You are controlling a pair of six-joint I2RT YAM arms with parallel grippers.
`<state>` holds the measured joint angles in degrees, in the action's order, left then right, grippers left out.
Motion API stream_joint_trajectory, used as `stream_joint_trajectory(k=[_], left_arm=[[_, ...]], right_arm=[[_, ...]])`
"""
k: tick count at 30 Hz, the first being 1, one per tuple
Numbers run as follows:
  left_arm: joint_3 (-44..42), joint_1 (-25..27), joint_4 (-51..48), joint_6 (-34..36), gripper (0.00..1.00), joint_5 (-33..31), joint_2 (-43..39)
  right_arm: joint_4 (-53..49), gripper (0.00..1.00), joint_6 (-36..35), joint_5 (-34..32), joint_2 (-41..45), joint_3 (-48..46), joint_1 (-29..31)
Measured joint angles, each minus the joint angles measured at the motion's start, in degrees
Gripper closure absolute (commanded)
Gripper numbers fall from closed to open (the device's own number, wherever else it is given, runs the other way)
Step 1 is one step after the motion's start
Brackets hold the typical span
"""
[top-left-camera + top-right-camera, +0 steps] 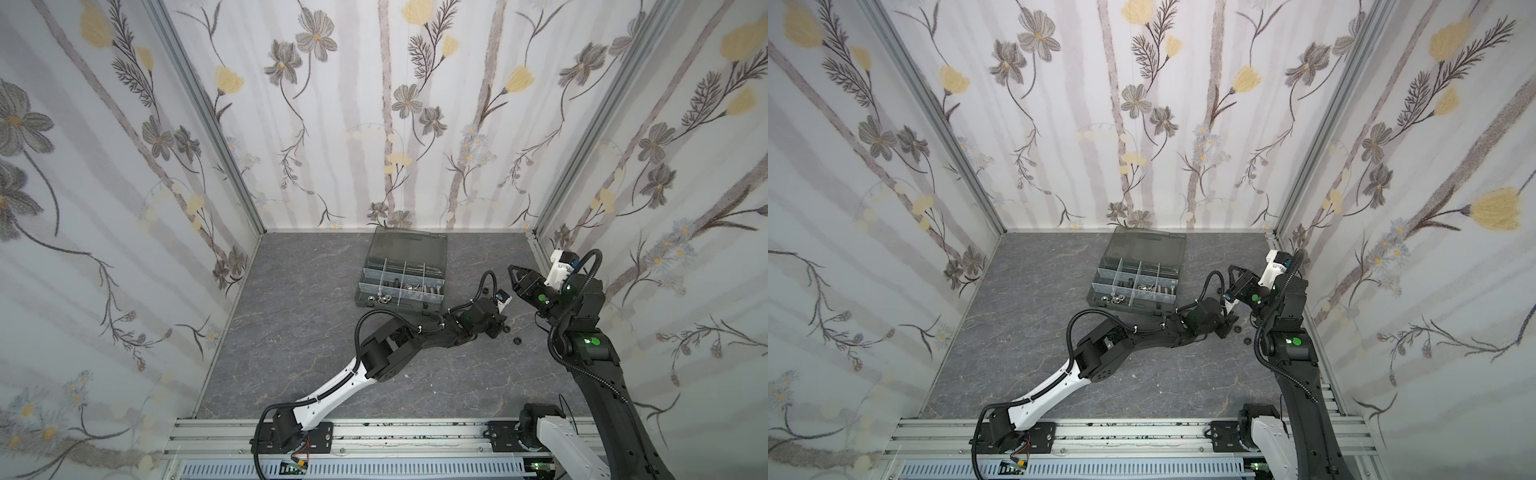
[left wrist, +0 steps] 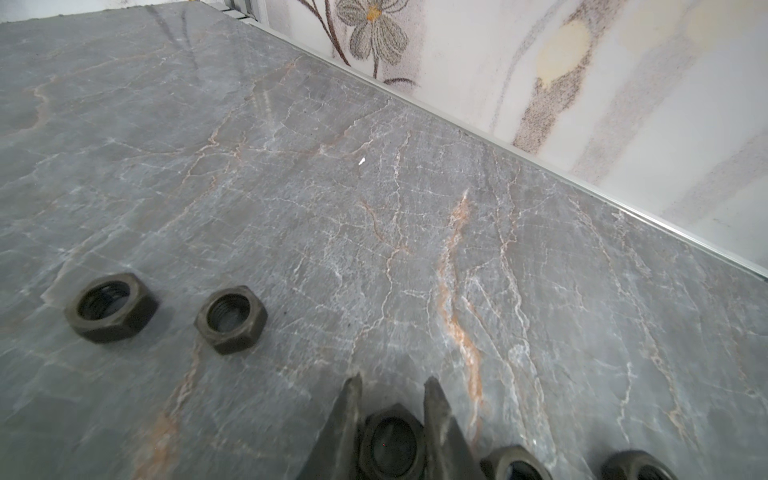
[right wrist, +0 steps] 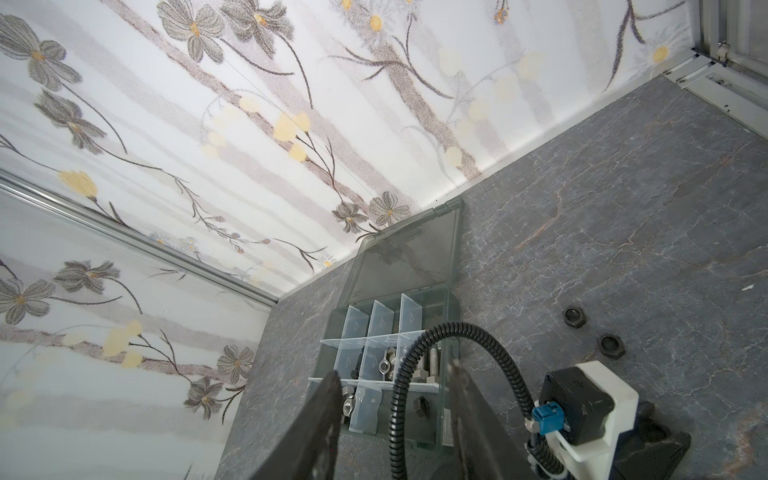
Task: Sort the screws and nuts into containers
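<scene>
While the left hand [image 2: 392,378] nips a black nut [image 2: 392,444] across its flats on the tabletop [image 2: 374,208], small, hard, likely slick, four more nuts [image 2: 230,320] lie nearby; the right hand [image 3: 394,368] hangs open.

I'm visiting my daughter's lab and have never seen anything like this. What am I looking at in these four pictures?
Two robot arms stand at a grey table, each ending in a two-fingered gripper. Both top views look down on the whole scene; the other two pictures come from cameras on the arms' wrists. At the back lies an open organizer case, with silver bolts and silver nuts in its compartments. Loose black nuts lie on the table. The left gripper is down among them, its fingers pinching another black nut that rests on the table. The right gripper hangs open in the air, holding nothing.
</scene>
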<state>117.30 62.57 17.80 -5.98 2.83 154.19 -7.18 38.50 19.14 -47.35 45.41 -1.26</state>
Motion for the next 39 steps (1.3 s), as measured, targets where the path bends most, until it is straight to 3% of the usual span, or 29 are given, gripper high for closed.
stream_joint_trajectory(k=[24, 39], left_arm=[[-32.24, -2.34, 4.09, -3.43, 0.82, -2.69, -28.79], [-46.80, -7.43, 5.57, -7.69, 0.82, -4.94, -38.10]], right_arm=[[-0.44, 0.55, 0.46, -1.49, -0.44, -1.42, -0.70], [-1.36, 0.55, -0.74, -1.42, -0.98, -6.67, -0.74]])
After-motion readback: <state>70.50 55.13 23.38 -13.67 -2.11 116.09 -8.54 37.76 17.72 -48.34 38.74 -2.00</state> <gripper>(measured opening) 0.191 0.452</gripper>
